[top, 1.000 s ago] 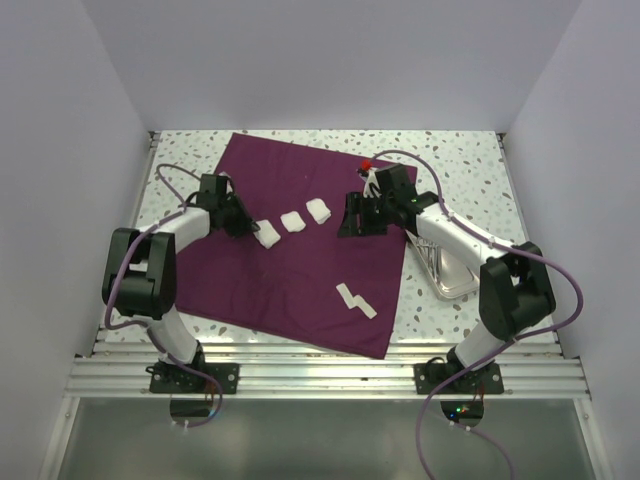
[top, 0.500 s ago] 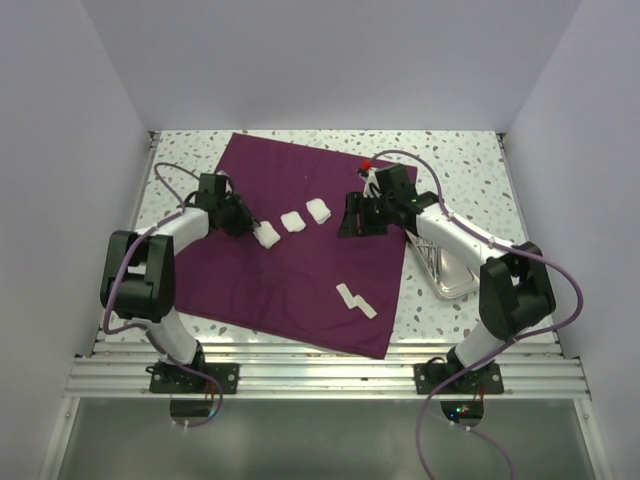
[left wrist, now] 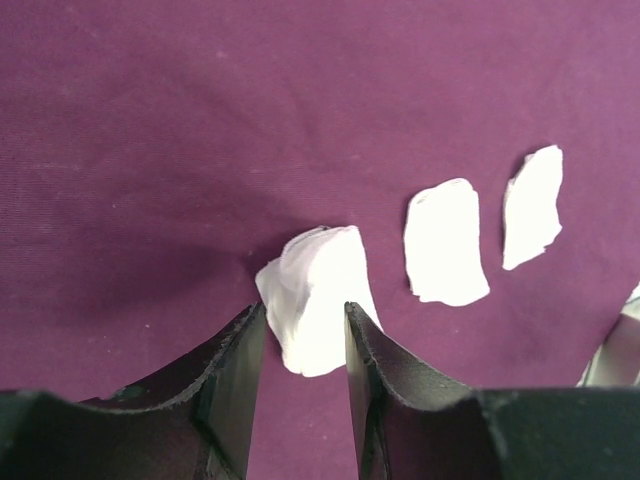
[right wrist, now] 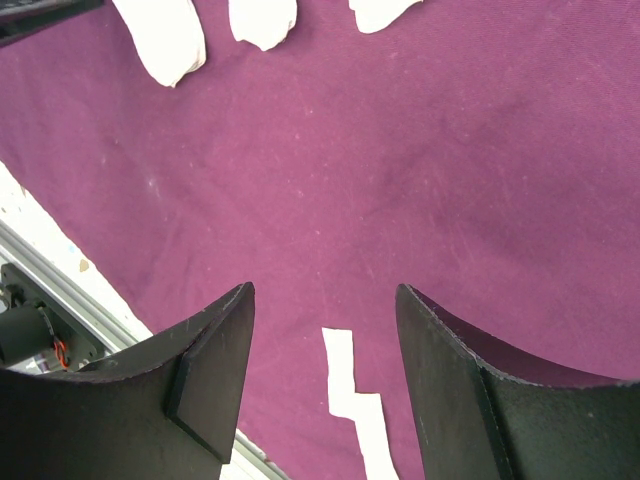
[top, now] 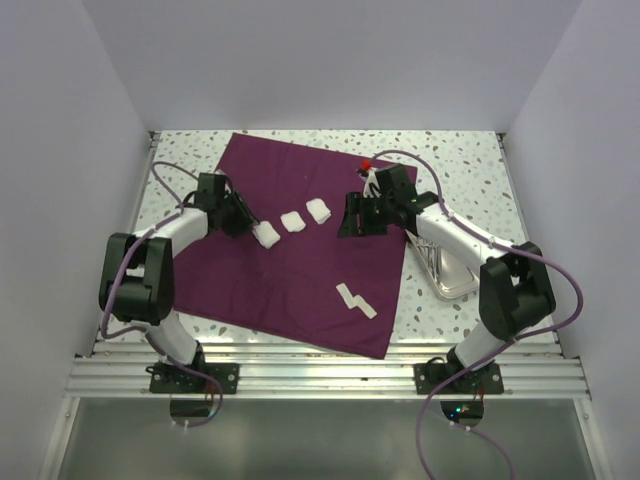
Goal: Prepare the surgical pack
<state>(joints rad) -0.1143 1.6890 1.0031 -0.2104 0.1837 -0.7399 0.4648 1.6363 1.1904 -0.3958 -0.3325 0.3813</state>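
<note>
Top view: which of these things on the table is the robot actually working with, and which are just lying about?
Part of the job:
- purple cloth
- white gauze squares, three in a row on the cloth
- white gauze piece, zigzag-shaped, nearer the arms

Lying about, as far as one can see:
- silver tray, right of the cloth

The left pincer (left wrist: 302, 318) opens – its jaws, shut a second ago, now stand apart with a narrow gap between them. The near end of a white gauze square (left wrist: 318, 285) shows in that gap – the rest lies just ahead of the fingertips.
</note>
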